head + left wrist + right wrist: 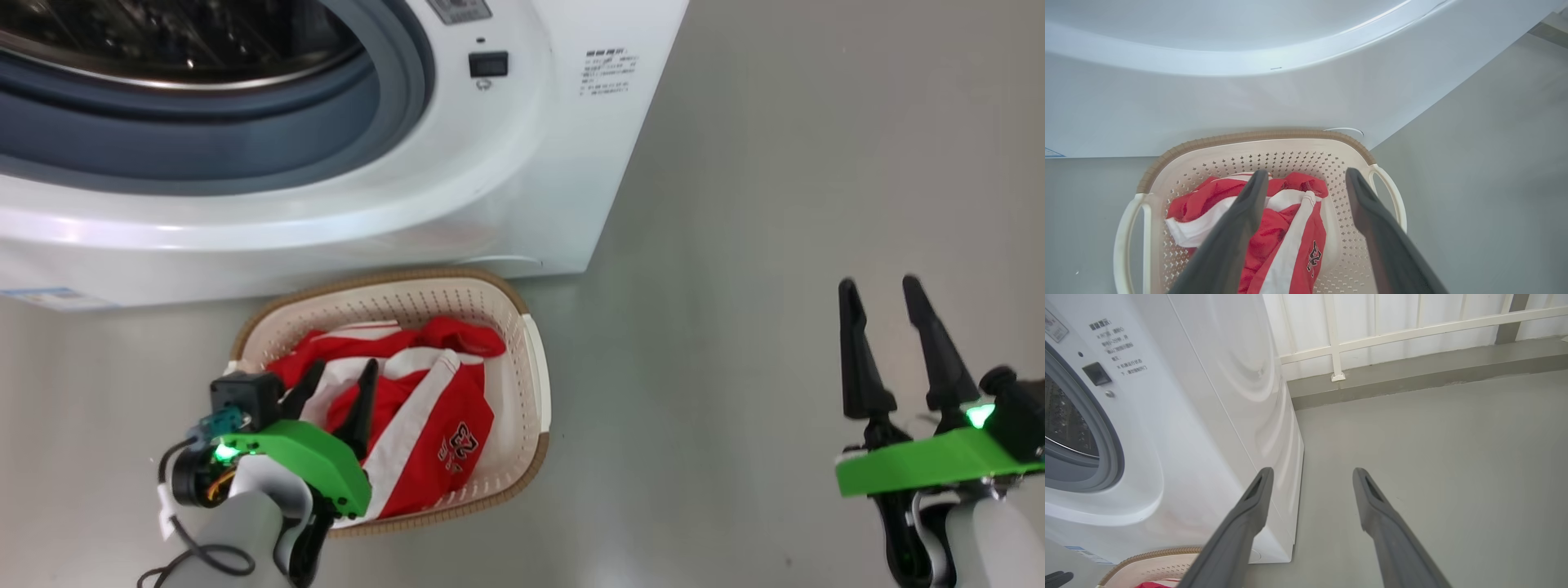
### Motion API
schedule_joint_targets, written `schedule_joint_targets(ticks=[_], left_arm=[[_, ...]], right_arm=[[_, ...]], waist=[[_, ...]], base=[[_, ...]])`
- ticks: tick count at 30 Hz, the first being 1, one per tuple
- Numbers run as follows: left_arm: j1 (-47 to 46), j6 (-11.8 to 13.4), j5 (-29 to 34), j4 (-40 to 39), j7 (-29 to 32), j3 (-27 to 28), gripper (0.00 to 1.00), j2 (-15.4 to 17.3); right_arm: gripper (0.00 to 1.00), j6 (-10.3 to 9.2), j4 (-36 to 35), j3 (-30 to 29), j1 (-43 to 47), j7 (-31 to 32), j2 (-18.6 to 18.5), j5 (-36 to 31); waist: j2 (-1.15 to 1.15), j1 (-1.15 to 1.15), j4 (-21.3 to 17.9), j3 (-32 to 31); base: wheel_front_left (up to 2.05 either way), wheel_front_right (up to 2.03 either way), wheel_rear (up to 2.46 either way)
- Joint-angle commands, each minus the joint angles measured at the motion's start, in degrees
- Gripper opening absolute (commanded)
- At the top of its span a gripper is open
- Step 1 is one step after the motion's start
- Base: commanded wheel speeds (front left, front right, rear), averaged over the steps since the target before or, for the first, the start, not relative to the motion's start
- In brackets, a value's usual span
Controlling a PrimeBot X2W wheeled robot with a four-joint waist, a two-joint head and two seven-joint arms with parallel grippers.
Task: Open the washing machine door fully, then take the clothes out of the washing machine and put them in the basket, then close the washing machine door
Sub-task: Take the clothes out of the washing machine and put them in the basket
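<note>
Laundry corner: washing machine, bare grey floor, white railing.

The washing machine stands as a white wall just behind the basket, whose far rim nearly meets it, leaving no way through there. Above, the drum mouth gapes unblocked. The clothes heap over the basket's left and middle; bare perforated plastic shows along its right wall. Rightward, grey floor runs open to a white railing.
</note>
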Motion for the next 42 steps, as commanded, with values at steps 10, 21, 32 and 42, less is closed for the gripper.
schedule_joint_targets(ticks=[10, 21, 32, 42], left_arm=[[8.2, -0.32, 10.62, -11.21, -0.7, 13.4, 1.0, -0.17], [16.85, -0.32, 16.09, -21.89, -0.7, 19.46, 1.0, -1.33], [24.72, -0.32, 20.09, -31.17, -0.7, 22.88, 1.0, -1.65], [32.24, -0.32, 22.04, -40.0, -0.7, 25.78, 1.0, -2.18]], right_arm=[[1.0, 0.36, 0.43, 1.44, 3.72, -0.37, -0.41, -1.65], [1.0, 0.36, 1.95, 2.09, 7.32, -0.37, -1.68, -1.7], [1.0, 0.36, 2.4, 1.65, 11.62, -0.37, -2.65, -1.31], [1.0, 0.36, 1.95, 0.06, 15.1, -0.37, -2.68, -1.17]], waist=[[0.0, 0.0, 1.23, -7.65], [0.0, 0.0, 1.95, -14.97], [0.0, 0.0, 2.91, -20.31], [0.0, 0.0, 3.55, -23.12]], base=[[0.0, 0.0, 0.0], [0.0, 0.0, 0.0], [0.0, 0.0, 0.0], [0.0, 0.0, 0.0]])
